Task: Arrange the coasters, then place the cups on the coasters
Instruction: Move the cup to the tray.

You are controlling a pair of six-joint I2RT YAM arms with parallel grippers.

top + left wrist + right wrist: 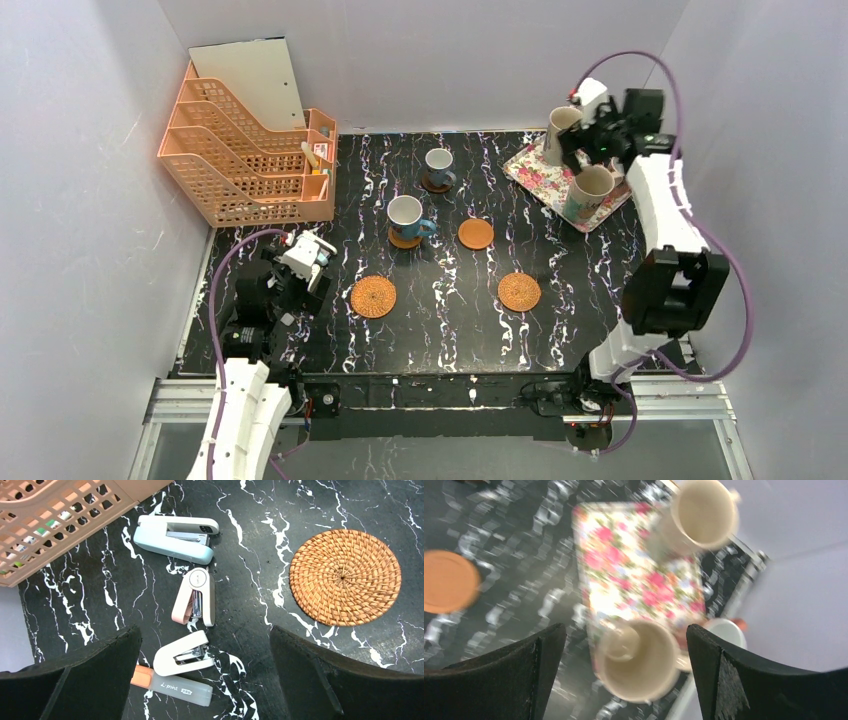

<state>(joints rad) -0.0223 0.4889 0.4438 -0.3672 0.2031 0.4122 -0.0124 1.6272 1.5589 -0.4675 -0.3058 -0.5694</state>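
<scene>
Two beige cups on floral tray | left fingers spread | right fingers spread above tray

Our left arm sits folded low and close to its base, elbow bent sharply and wrist tipped downward; the left gripper points down and a little forward, and in its own wrist view the two dark fingers stand wide apart with nothing clamped between them; our right arm reaches far forward on the right side, its upper link rising from the base and its white forearm stretched toward the far corner; the right gripper hangs raised, facing down; its fingers are spread wide, gripping nothing; that wrist view is blurred.
</scene>
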